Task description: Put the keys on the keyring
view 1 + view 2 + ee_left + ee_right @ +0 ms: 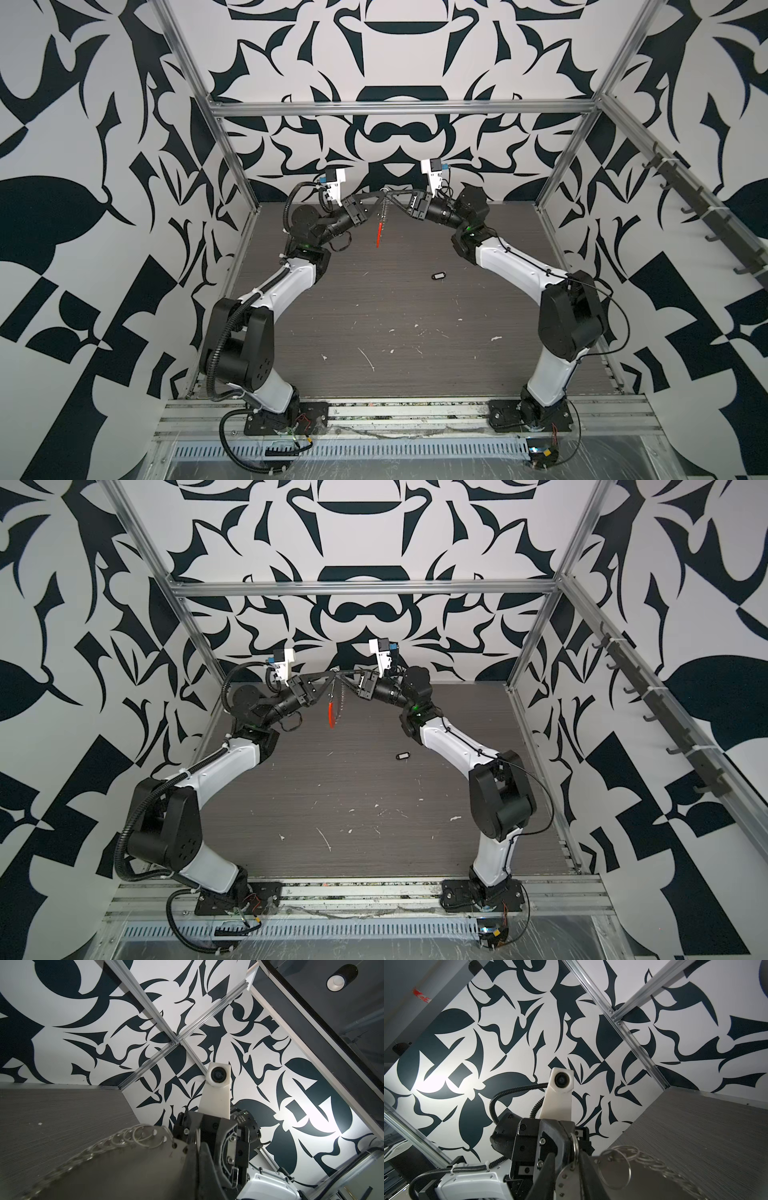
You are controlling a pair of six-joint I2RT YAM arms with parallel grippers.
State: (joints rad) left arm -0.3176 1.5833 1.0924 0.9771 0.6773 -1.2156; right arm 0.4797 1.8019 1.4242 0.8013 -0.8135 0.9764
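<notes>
My left claw (382,194) is clamped shut on the keyring (379,229), a large flat silver-grey metal plate fringed with many small split rings (143,1134) and carrying one curved orange-red segment. I hold it high over the far middle of the grey wood-grain tabletop (374,332), and it hangs straight down, edge-on in both top views.

My right claw (392,194) meets the left one tip to tip at the top of the plate. In the right wrist view the plate's flat perforated edge (564,1176) lies between my right fingers (548,1167). I cannot tell whether they pinch it or only bracket it.

The key tag (437,275), a small black oblong plastic piece with a white label window, lies flat on the tabletop. It is well apart from both claws, nearer the right arm, and is not yet on the keyring.

I judge the keyring light but floppy and smooth. It will swing and slip, so the flat plate is the firmest place to hold, not the loose rings.

The key tag looks stiff and very light, and it lies low on the tabletop. I would pinch it across its narrow sides, leaving its end free for threading. Its own eyelet is too small to make out.
</notes>
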